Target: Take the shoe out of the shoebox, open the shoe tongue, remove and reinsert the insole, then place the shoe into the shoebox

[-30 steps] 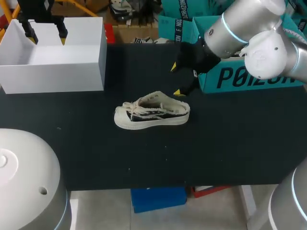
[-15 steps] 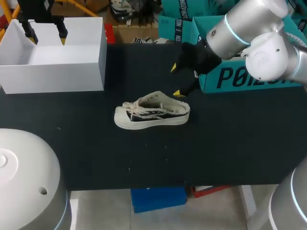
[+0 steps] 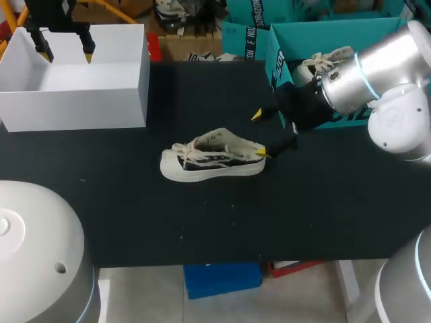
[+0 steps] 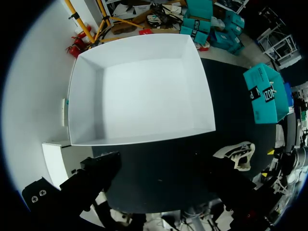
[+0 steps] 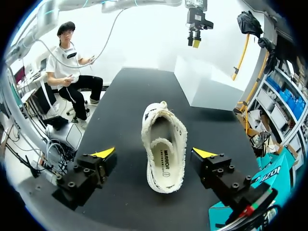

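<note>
While seen from the head view, the shoe stands on its sole mid-table, toe toward the left arm's side, well apart from the white box. The left gripper hangs over the box, fingers spread. The right gripper is at the heel, fingers spread, one tip just beside it.

Left wrist view: the open box lies under the gripper, whose fingers stand wide apart; the shoe lies beside it, clear of the box.

Right wrist view: the shoe, opening upward, lies between the spread fingers of the gripper, touching neither. The box is ahead, the left gripper above it.
</note>
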